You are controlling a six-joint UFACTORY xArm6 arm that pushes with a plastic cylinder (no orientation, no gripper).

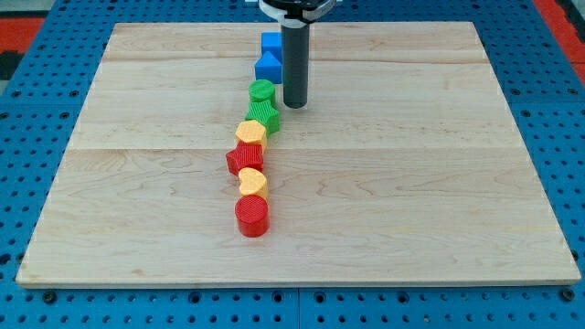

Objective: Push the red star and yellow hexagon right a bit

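Observation:
The red star [245, 158] lies near the board's middle, in a line of blocks running from the view's top to its bottom. The yellow hexagon [250, 133] touches it just above. My tip [294, 103] stands on the board above and to the right of these two, right beside the green blocks and apart from the star and hexagon.
Above the hexagon are a green block [264, 116], a green cylinder [261, 91], a blue triangular block [268, 66] and a blue cube [271, 43]. Below the star are a second yellow block [253, 181] and a red cylinder [252, 216]. The wooden board [411, 183] lies on a blue pegboard table.

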